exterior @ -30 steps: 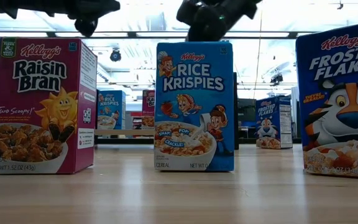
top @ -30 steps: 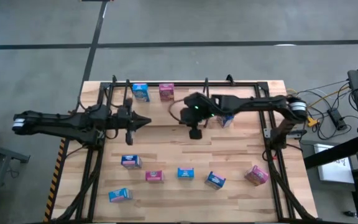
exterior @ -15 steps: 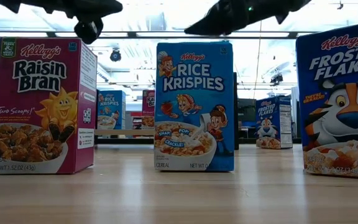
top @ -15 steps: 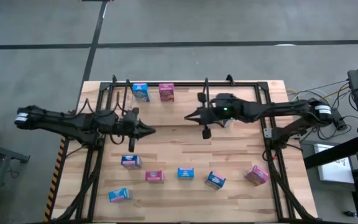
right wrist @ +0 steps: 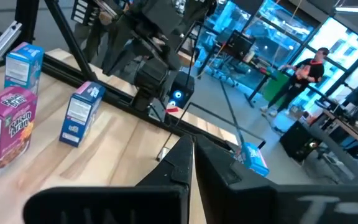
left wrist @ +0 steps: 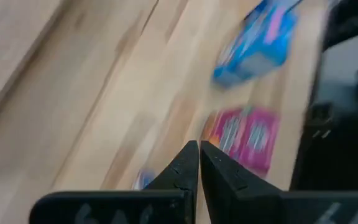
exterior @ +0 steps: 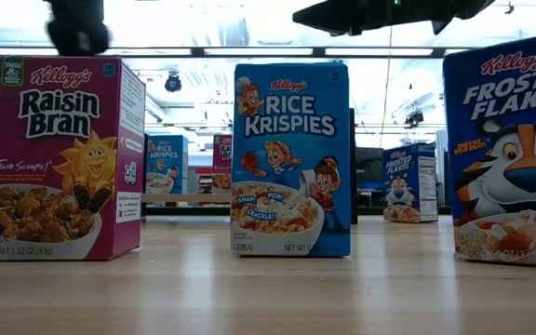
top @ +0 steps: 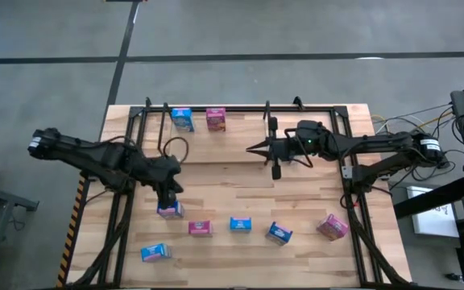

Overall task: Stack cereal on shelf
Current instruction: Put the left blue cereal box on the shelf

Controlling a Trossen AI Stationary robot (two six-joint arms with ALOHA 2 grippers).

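blue cereal box half-hidden under left gripper

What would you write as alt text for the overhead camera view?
Seen from above, the left gripper hangs over a blue cereal box in the front row on the wooden table. The right gripper hovers mid-table. Two boxes stand on the shelf.

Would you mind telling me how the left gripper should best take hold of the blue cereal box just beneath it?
Come from above and pinch the blue cereal box across its two broad faces: it stands upright and alone. The left gripper must first open.
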